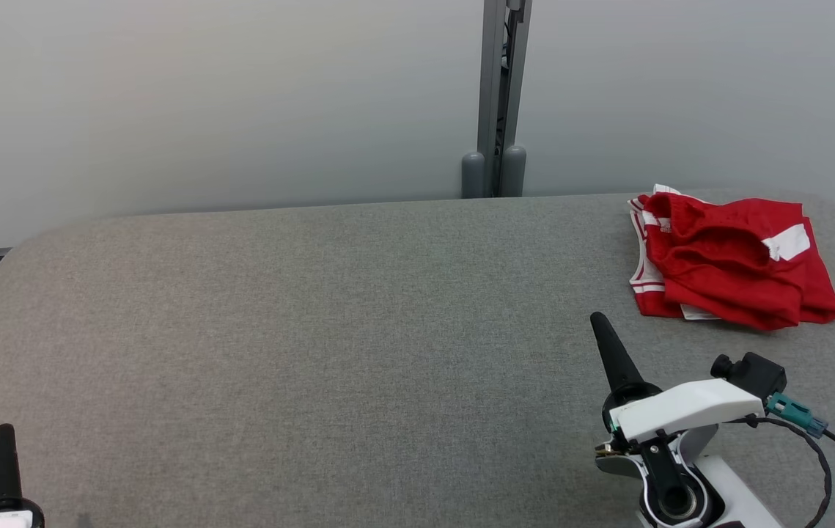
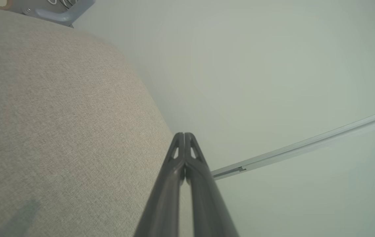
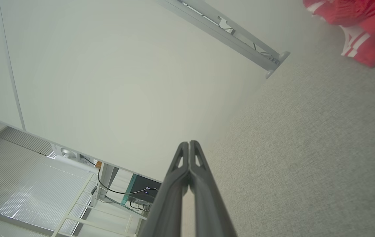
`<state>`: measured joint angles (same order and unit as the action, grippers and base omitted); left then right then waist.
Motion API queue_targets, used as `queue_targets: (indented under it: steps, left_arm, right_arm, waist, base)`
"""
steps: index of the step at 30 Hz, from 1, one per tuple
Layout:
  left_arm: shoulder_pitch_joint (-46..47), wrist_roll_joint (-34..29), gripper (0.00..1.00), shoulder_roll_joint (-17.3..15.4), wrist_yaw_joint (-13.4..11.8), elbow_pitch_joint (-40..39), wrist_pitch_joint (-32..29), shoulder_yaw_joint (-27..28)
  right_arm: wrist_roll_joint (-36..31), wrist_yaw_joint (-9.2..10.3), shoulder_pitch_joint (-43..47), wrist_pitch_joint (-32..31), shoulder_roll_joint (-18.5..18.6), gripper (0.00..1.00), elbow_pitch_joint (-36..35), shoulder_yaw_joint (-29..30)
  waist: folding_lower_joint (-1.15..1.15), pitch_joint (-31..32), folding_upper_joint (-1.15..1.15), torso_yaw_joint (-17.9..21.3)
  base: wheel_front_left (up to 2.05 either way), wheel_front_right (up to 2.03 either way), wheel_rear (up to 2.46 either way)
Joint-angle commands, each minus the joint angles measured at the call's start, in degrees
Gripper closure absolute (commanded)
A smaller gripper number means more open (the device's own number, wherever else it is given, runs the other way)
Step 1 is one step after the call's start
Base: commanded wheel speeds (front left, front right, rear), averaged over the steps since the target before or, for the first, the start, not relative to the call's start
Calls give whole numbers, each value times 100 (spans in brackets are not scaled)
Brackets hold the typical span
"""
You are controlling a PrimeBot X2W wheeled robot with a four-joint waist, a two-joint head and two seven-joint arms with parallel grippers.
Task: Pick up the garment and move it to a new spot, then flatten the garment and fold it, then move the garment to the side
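Observation:
The garment [image 1: 732, 260] is a red piece with white stripes and a white patch, lying crumpled at the far right of the grey table [image 1: 314, 330]. The right wrist view catches it at the top right corner, garment [image 3: 361, 26]. My right gripper [image 1: 599, 323] hovers over the table in front of and left of the garment, apart from it, fingers pressed together and holding nothing; the right wrist view shows the same shut tips, right gripper [image 3: 189, 144]. My left gripper [image 1: 4, 431] sits at the lower left near the table's front edge, shut and empty, as in the left wrist view, left gripper [image 2: 184, 135].
A pale wall runs behind the table, with a grey vertical post [image 1: 499, 103] at its middle. A black cable [image 1: 828, 469] trails from my right wrist over the table's front right. The table's rounded corners lie at far left and far right.

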<state>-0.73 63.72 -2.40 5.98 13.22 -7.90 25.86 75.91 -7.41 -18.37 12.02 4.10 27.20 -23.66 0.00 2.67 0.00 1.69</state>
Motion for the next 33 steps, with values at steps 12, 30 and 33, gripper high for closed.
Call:
queue_targets:
  steps: [12,30,33]
  left_arm:
    - [228,691,100,-47,-33,-162,-343,400]
    - [317,1429,100,-54,-54,-260,-732,810]
    - [349,1594,100,-55,-62,-282,-818,903]
  right_arm:
    - [884,-11,-456,-56,-15,100,142,-268]
    - [1831,-12,-802,-99,-57,100,328,-578]
    - [2042,-13,-883,-113,-67,100,375,-632]
  waist:
    - [0,-62,0,-37]
    - [0,-146,0,-87]
    - [0,-165,0,-99]
  base:
    - [0,0,0]
    - [0,0,0]
    - [0,0,0]
